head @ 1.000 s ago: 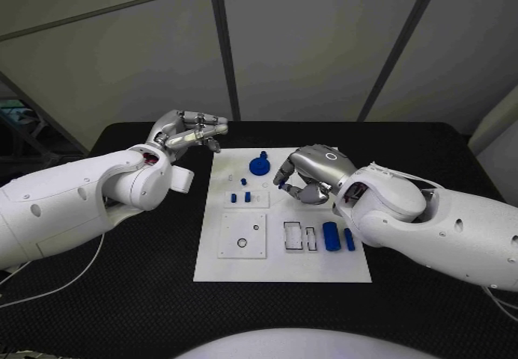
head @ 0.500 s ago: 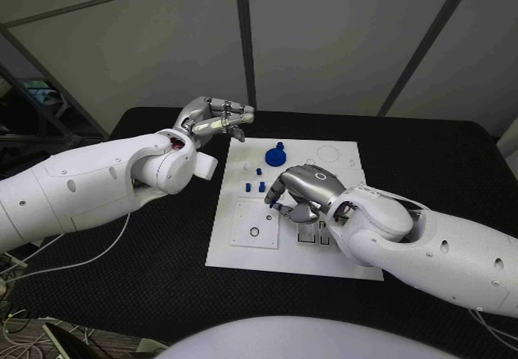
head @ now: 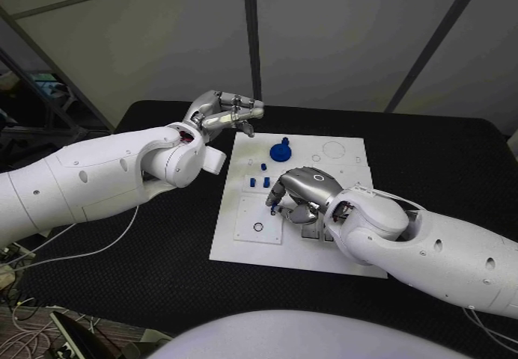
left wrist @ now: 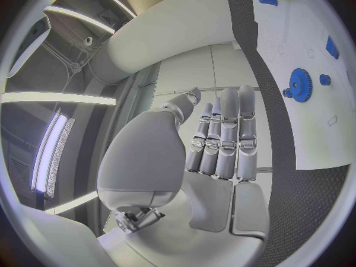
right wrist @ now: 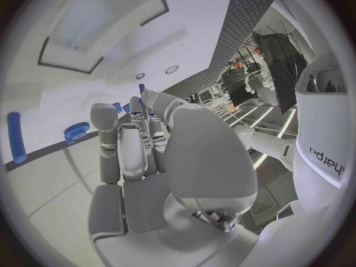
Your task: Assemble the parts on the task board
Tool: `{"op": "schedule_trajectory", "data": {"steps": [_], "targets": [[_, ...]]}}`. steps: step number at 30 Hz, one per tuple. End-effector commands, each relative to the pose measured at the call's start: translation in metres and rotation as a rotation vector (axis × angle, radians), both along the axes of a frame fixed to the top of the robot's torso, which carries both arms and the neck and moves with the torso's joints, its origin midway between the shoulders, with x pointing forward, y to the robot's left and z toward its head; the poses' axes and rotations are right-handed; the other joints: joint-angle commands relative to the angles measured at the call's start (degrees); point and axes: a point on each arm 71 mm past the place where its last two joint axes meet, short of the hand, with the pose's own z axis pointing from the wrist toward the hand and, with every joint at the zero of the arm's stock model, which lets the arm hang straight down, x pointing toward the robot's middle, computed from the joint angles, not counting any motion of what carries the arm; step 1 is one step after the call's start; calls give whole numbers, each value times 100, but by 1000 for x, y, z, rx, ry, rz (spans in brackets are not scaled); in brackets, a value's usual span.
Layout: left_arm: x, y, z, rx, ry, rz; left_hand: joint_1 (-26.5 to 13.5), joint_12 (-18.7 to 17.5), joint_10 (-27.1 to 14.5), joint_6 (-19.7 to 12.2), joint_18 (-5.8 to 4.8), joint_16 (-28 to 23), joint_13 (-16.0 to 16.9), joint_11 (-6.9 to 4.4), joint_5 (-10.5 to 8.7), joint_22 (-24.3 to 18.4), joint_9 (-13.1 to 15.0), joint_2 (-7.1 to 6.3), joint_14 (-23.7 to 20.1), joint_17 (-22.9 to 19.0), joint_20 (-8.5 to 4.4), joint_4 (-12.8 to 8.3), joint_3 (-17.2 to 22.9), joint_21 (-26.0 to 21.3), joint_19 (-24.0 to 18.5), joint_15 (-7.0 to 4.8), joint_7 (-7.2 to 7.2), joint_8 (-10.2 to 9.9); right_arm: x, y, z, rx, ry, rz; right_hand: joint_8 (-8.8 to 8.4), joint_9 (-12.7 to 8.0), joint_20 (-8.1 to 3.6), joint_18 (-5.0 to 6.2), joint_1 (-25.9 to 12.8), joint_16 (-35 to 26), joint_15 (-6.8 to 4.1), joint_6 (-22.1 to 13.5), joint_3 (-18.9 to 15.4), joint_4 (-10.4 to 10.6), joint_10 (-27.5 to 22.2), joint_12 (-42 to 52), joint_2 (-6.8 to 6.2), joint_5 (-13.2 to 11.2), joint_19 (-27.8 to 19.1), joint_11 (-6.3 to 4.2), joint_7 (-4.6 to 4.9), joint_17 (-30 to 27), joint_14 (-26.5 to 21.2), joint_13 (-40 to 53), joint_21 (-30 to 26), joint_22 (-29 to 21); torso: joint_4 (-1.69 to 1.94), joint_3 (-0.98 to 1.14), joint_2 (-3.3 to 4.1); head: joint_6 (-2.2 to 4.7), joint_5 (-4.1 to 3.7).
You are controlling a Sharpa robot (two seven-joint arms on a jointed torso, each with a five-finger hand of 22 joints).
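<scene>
Far left, above the black worktop and just off the far left corner of the task board: left hand flat, fingers straight and side by side, nothing in it, touching nothing.

Next, on the board's left half: square inset plate with a small dark-rimmed round hole in it. Just beyond it, a cluster of short blue pegs, standing close together. Likely light and rigid, smooth plastic, easy to tip or flick away. Best pinched near the top between two fingertips and lifted straight up, never swept from the side.

Further back, near the board's middle: blue gear lying flat with a raised hub. Probably stiff and light as well. The toothed rim should give more purchase than the pegs' smooth sides, though the hub looks the safer place to take hold without jamming the teeth.

Right of the pegs, over the board's middle: right hand, palm down, fingers curled in towards the near slots. At its fingertips a small blue part, seemingly pinched there, though hard to make out fully. Too small to forgive a loose pinch, and likely to slip or twist if squeezed off-centre. Worth keeping upright and lowering slowly into whichever hole is meant for it.

Slots beneath that hand hidden by the wrist and arm, so no telling which are filled.
</scene>
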Motion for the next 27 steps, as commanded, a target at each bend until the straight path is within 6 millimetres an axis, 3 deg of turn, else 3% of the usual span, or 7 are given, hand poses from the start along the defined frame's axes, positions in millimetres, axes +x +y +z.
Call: {"op": "schedule_trajectory", "data": {"steps": [1, 27], "targets": [[0, -2, 1, -9, -1, -14, -17, 24, -27, -52, -100, -37, -6, -2, -16, -10, -3, 39, 9, -7, 30, -7, -19, -40, 0, 46, 1, -26, -1, 1, -2, -25, 13, 20, -38, 7, 18, -93, -26, -7, -22, -8, 0, -36, 114, 12, 4, 37, -19, -82, 47, -4, 210, 8, 35, 6, -1, 2, 0, -20, 11], [1, -2, 0, -8, 5, -15, -23, 26, -39, -61, -101, -42, -7, 2, -17, -12, -4, 40, 8, -10, 33, -2, -25, -45, -2, 50, 5, -27, -2, 0, -15, -82, 44, 28, -38, 9, 21, -92, -48, -6, -19, 0, -17, -39, 116, 15, 1, 39, -31, -83, 46, -9, 208, 10, 37, 6, -2, -4, -2, -76, 56]]}}
